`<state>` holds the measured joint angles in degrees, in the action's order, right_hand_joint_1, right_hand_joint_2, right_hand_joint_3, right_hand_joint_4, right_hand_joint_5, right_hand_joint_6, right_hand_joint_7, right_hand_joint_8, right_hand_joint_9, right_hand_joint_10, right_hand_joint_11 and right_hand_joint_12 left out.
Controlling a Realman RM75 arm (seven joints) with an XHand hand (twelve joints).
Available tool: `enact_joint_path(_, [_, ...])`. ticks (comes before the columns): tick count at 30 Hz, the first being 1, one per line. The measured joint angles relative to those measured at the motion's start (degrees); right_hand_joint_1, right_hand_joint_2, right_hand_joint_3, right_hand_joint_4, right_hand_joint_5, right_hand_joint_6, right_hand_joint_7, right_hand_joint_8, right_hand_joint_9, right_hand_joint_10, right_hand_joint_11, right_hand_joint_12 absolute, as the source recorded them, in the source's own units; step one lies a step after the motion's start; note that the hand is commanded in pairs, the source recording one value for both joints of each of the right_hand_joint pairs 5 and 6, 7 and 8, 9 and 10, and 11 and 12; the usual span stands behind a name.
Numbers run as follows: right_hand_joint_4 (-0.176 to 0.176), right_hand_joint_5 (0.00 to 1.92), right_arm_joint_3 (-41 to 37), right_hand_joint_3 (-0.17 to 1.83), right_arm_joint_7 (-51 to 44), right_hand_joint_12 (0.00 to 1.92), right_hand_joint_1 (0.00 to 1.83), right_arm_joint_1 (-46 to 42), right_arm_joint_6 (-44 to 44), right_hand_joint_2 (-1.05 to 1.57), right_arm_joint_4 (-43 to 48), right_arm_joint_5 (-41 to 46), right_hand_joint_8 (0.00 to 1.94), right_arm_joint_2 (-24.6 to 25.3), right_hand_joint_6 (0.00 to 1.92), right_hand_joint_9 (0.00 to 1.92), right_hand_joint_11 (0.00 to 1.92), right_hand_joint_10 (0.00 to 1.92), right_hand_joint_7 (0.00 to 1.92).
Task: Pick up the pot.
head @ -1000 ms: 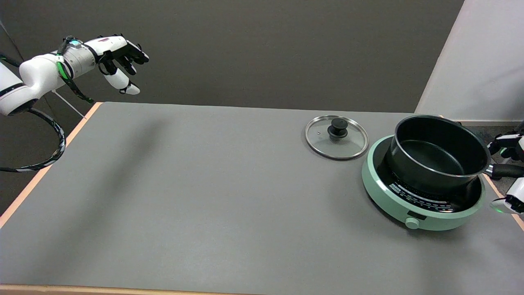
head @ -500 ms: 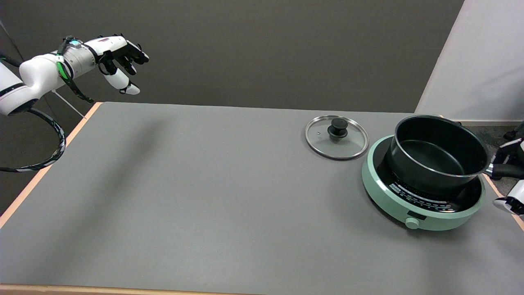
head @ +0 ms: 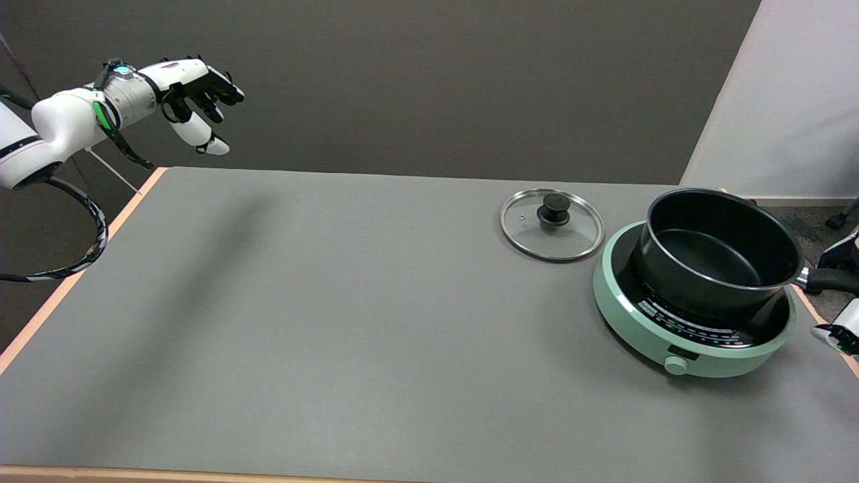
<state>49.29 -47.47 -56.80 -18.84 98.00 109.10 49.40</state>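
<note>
A black pot [head: 719, 253] stands empty on a mint-green induction cooker [head: 627, 318] at the table's right side. Its black handle [head: 829, 279] sticks out to the right, past the table edge. Only a small part of my right hand [head: 843, 325] shows at the picture's right border. Mostly black fingers lie right at the handle's upper side, and the white thumb is below it, with a gap to the handle. Nothing is gripped in what I can see. The rest of the hand is cut off by the frame.
A glass lid [head: 551, 223] with a black knob lies flat on the grey table [head: 335, 302], just left of the cooker. The idle left hand [head: 194, 87] hangs in the air at the upper left. A white wall panel stands behind the pot.
My right hand has drawn back to the right along the handle, so less of it shows now. The pot, cooker and lid have not moved.
</note>
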Motion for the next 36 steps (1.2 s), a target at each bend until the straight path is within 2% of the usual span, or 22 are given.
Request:
enact_joint_path(6, [-0.056,1.32,-0.19,1.83,0.01,1.32,1.10,-0.04,0.27,-0.62,-0.24,0.10,1.32,0.01,1.32,1.32,1.32,1.32,1.32])
enact_joint_path(20, [-0.076,1.41,-0.24,1.72,0.08,1.41,1.11,0.12,0.62,-0.57,-1.11,1.15,1.41,-0.32,1.41,1.41,1.41,1.41,1.41])
enact_joint_path(29, [-0.104,1.58,-0.25,1.57,0.20,1.58,1.14,0.44,0.87,-0.48,-1.50,1.64,1.58,-1.00,1.58,1.58,1.58,1.58,1.58])
enact_joint_path(32, [-0.110,1.59,-0.35,1.66,0.26,1.59,1.18,0.67,1.14,-0.52,-1.56,1.72,1.59,-1.31,1.59,1.59,1.59,1.59,1.59])
enact_joint_path(33, [-0.114,1.59,-0.37,1.76,0.28,1.59,1.20,0.75,1.27,-0.56,-1.58,1.75,1.59,-1.40,1.59,1.59,1.59,1.59,1.59])
enact_joint_path(36, [-0.122,1.61,-0.51,1.83,0.32,1.61,1.24,1.00,1.76,-0.59,-1.73,1.85,1.61,-1.77,1.61,1.61,1.61,1.61,1.61])
